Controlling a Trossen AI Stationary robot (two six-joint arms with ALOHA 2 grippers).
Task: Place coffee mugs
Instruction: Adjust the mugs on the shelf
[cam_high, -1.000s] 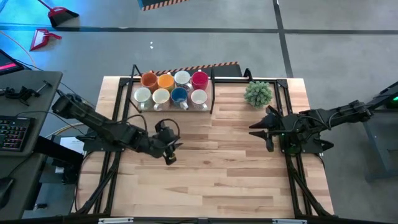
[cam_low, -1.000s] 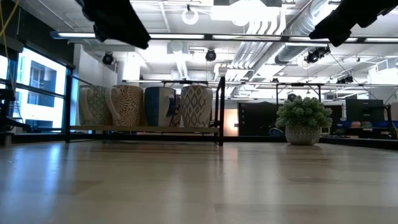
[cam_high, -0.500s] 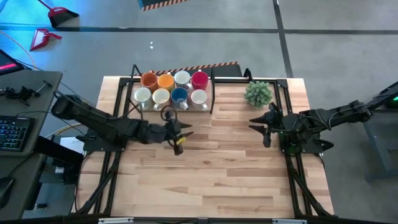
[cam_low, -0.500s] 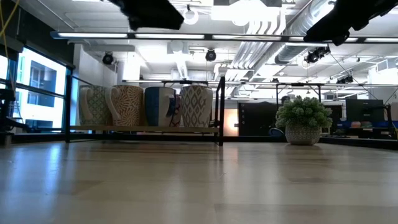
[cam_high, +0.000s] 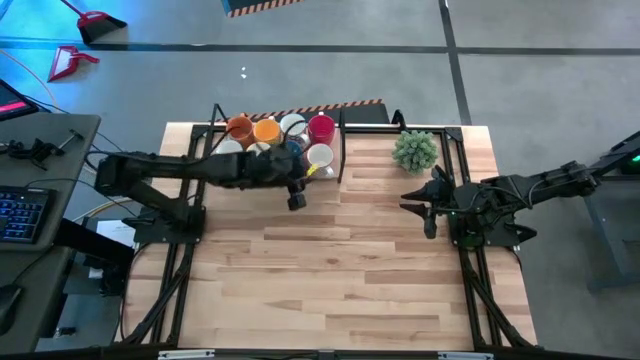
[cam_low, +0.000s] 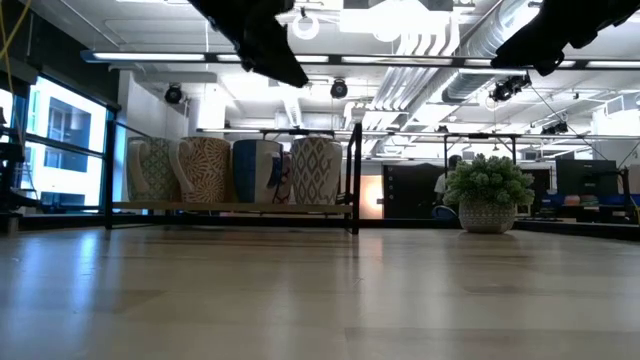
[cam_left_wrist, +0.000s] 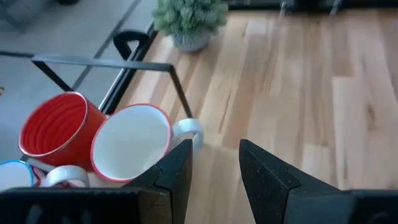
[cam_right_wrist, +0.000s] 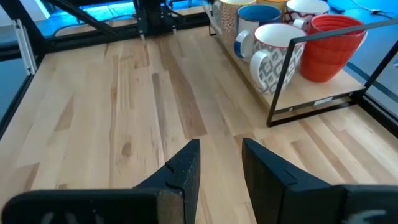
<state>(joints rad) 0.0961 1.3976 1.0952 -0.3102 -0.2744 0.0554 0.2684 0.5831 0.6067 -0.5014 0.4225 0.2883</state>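
A light wooden desk (cam_high: 330, 270) fills the overhead view, with a black wire rack (cam_high: 343, 150) at its far edge holding all the coffee mugs (cam_high: 318, 128) in two rows; none has been set out on the desk yet. The step in hand looks like the reach for a first mug. The left gripper (cam_high: 296, 192) hovers at the rack's front right corner, its fingers a narrow gap apart and empty, right above the white mug (cam_left_wrist: 132, 143) at the end of the front row, beside the red mug (cam_left_wrist: 55, 124). Next it likely needs to descend and align its fingers over that mug's rim or handle before closing. The right gripper (cam_high: 424, 205) waits near the small potted plant (cam_high: 415, 150), fingers narrowly apart and empty. Compared with a second ago, the left arm has swung from mid-desk up to the rack, while the right arm has barely moved.
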